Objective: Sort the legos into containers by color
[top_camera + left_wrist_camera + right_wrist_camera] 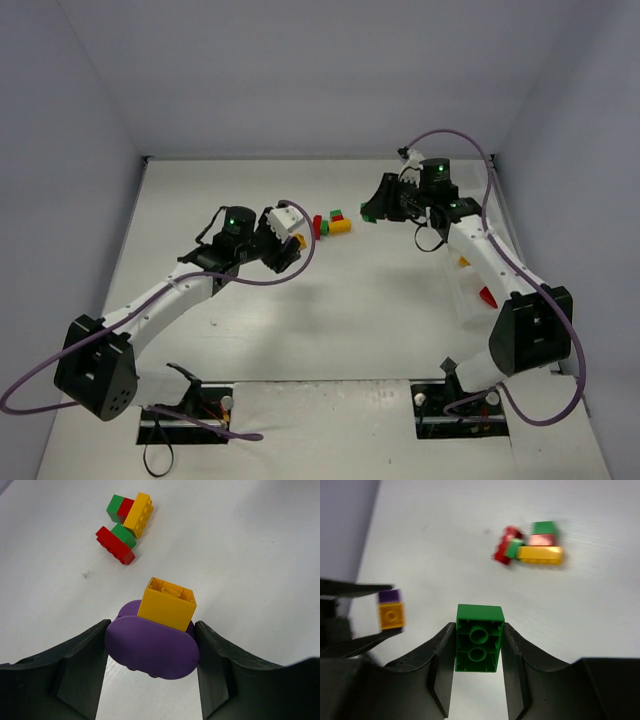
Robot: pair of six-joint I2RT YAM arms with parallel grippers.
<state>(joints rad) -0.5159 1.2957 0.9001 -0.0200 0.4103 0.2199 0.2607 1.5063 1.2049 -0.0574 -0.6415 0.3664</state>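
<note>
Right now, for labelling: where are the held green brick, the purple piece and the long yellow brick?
green brick [477,646]: right wrist view, hollow underside.
purple piece [150,650]: left wrist view, rounded front face.
long yellow brick [136,511]: left wrist view, middle of its length.

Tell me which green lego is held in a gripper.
The green lego clamped between the right gripper's fingers. The other two greens lie loose on the table, beside red and yellow bricks.
</note>
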